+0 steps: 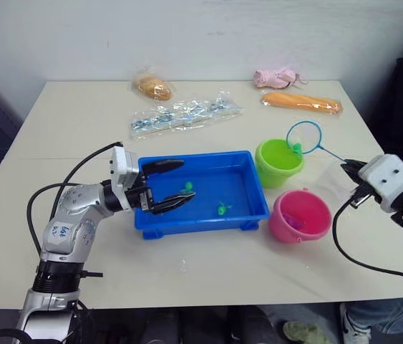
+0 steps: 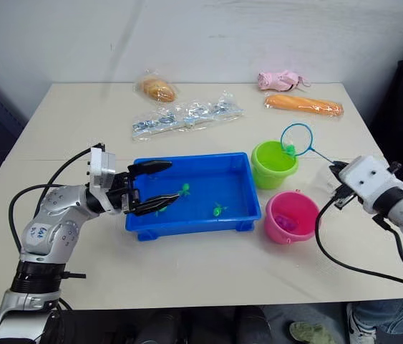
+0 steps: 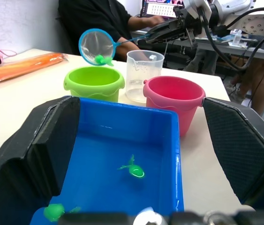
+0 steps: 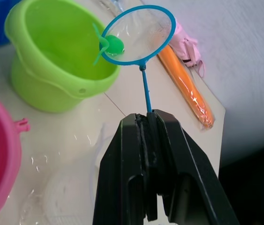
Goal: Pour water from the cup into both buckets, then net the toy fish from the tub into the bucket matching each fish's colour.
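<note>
Around the tub (image 1: 251,204), two buckets are counted: a green bucket (image 1: 278,163) just beside its right end and a pink bucket (image 1: 300,216) near its right front corner. One clear cup (image 3: 144,75) is seen beyond the two buckets from the tub. Three green fish (image 3: 132,168) are counted inside the tub, in shallow water. A fourth green fish (image 4: 109,45) is held in the blue net (image 4: 139,33), which is poised over the green bucket's far rim. Something pink is seen in the pink bucket; what it is cannot be told. The net handle is clamped in the right gripper (image 4: 148,124), fingers closed tight on it. The left gripper (image 1: 167,185) is held wide apart and holding nothing, spread over the tub's left end. No writing can be read on any item.
</note>
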